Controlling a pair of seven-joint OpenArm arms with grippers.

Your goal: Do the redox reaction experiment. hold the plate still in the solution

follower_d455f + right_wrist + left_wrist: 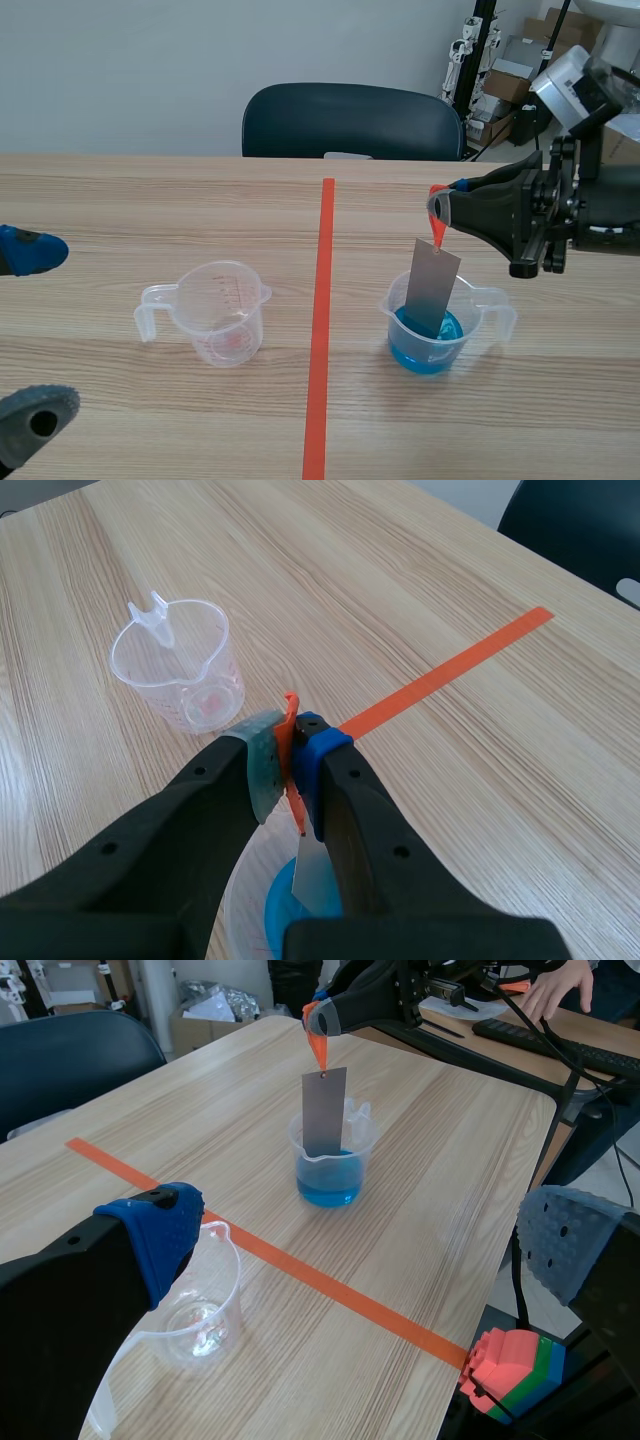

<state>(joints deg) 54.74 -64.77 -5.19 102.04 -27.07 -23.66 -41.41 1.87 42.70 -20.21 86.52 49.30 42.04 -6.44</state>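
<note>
The grey metal plate (432, 290) hangs upright, slightly tilted, with its lower end dipped in the blue solution (432, 338) and most of its length above the liquid. It hangs from an orange tab (437, 228) fixed at a small hole near its top edge. The solution sits in a clear plastic measuring beaker (396, 312) on the desk (150, 200), on the right arm's side of the orange-red tape line (320, 320).

The right end effector (440, 208) is above the beaker, its two pads pressed together on the orange tab. It pinches the tab rather than the metal itself. Whether the plate's lower edge rests on the beaker's bottom cannot be told.

By my reading, picking up and immersing the plate is done. What is left is the hold itself: keeping the plate steady in the liquid long enough for the reaction to show. No coating or colour change can be made out on the bare part of the metal.

Across the tape line stands a second clear measuring cup (222, 315), apparently empty apart from a faint pink tint at its base. The left end effector (30, 335) is near this cup with its fingers spread wide and gripping nothing. A dark chair (350, 120) stands behind the desk.
</note>
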